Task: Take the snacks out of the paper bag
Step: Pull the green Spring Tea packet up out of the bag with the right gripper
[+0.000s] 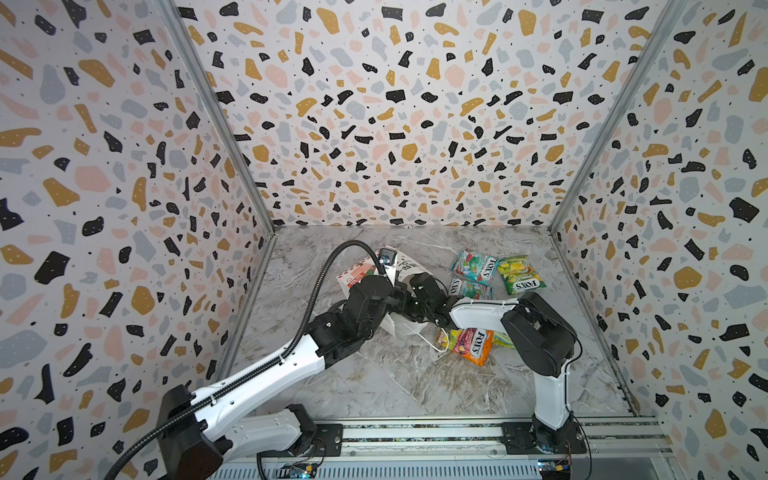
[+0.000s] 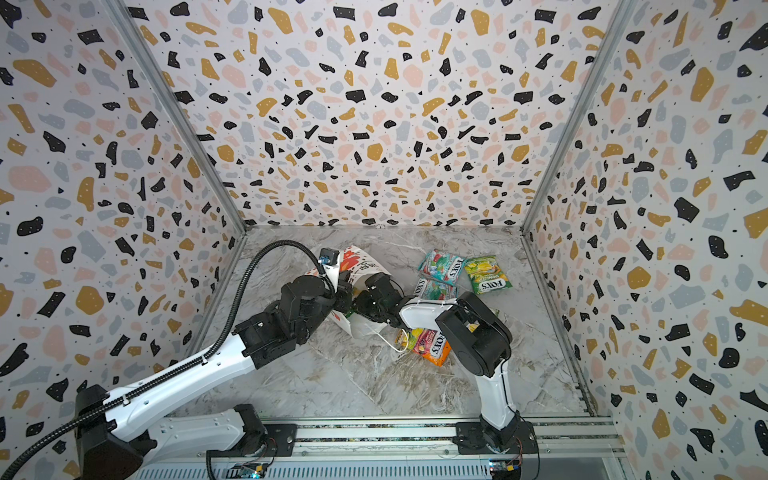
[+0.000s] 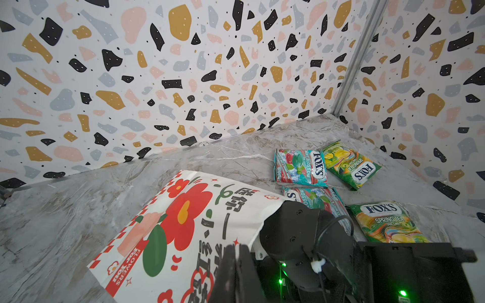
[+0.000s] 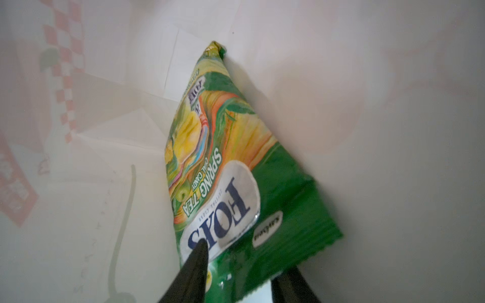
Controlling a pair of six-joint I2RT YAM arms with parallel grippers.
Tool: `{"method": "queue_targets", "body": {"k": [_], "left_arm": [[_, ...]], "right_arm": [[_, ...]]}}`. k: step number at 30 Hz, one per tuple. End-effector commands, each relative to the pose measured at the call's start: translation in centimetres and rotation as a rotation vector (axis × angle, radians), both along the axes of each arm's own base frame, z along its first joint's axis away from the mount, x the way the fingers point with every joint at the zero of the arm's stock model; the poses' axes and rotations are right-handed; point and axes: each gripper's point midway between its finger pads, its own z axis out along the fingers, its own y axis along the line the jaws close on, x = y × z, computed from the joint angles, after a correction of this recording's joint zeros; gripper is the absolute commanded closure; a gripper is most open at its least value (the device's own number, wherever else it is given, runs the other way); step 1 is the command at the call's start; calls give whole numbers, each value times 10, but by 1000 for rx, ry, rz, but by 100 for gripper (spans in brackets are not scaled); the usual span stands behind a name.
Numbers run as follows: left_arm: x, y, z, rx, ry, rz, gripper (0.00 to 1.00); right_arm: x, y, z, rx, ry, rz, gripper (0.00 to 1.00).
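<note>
**R gripper (image 4: 245, 255) in bag, astride a pouch**

Its jaws sit either side of the Spring Tea pouch (image 4: 223, 157)'s crimped end, deep inside the paper bag (image 3: 183, 223); can't tell if pinched yet. L gripper (image 3: 237, 248) is clamped on the bag's rim.

Tip: bite past the seal, pull straight out, don't snag the paper.

Count:
- 1 bag.
- Spring Tea x3, incl. yellow-green pouch (image 3: 351, 165) and green pouch (image 3: 385, 223), both outside.
- 2 Mint Blossom pouches (image 3: 299, 168).
- 1 orange-pink pouch (image 1: 473, 345).

Robot test booth, terrazzo-print walls (image 1: 374, 104), marble tabletop (image 1: 395, 382)
</note>
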Motion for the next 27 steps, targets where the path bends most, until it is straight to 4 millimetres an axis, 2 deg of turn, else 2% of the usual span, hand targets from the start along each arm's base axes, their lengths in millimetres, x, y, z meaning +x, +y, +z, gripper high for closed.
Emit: {"method": "queue_targets", "body": {"k": [1,6,7,10,11,18,27], "left_arm": [[-1,2,21,-58,-57,1,100],[-1,2,20,-52,-57,2,100],[-1,2,19,-49,-55,4,100],[1,4,18,-41,-53,21,100],[3,6,16,-32,-52,36,100],[11,14,7,22,-27,111,100],[15,28,8,28,-39,201,100]], "right_arm": [[22,0,12,22,-33,-56,66],[30,4,9,12,-34,-41,75],[30,4,8,13,-33,-41,79],[28,6,8,13,-46,-21,98],[27,6,9,8,-52,-14,100],[13,1,28,37,-123,45,100],[-7,-6,58,11,-234,147,100]]}}
